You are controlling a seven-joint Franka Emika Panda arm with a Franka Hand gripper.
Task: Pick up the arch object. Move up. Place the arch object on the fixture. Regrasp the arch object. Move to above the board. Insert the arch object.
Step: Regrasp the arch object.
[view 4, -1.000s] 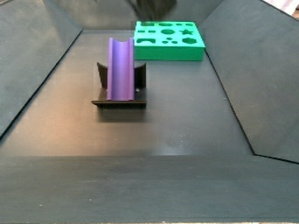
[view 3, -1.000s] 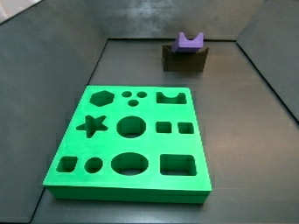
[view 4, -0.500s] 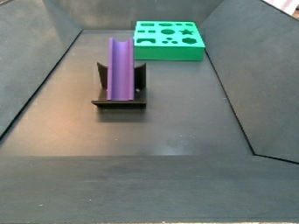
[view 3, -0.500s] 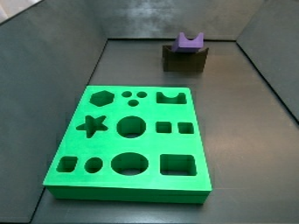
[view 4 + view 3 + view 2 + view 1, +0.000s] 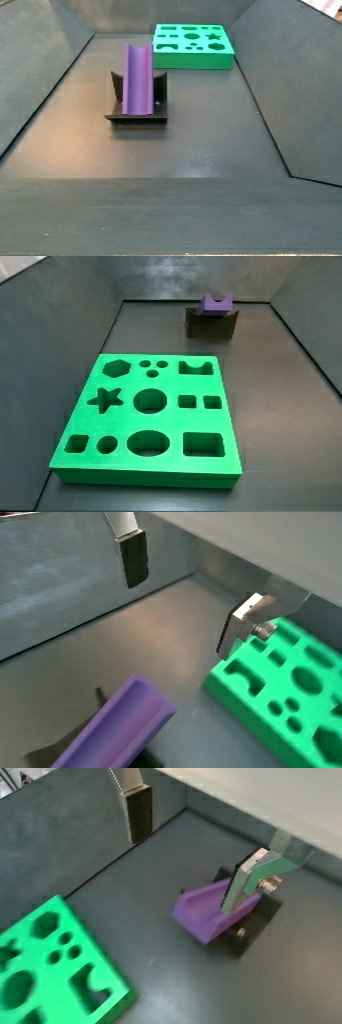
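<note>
On the small dark brown-black fixture (image 5: 136, 103) with its notched top, the purple grooved arch object (image 5: 136, 77) sits just as it did a second ago — you can check both side views and find nothing shifted: the block rests in the fixture's cradle, and the large bright green board (image 5: 148, 416) with its star, hexagon and circle cut-outs lies well apart from it, every hole empty. What has changed is small: a dark shape that hung over the board's far end in a side view a second ago is gone, which I read as the arm having lifted clear. Your gripper (image 5: 187, 589) is out of both side views now; in both wrist views it hovers high above the floor, its flat silver fingers (image 5: 249, 881) with dark pads spread wide and nothing between them, the arch object (image 5: 210, 910) below and off to one side. So the placing step looks done, and by my reckoning the regrasp is what's in hand: you'll need to come down over the purple block and close squarely on it.
</note>
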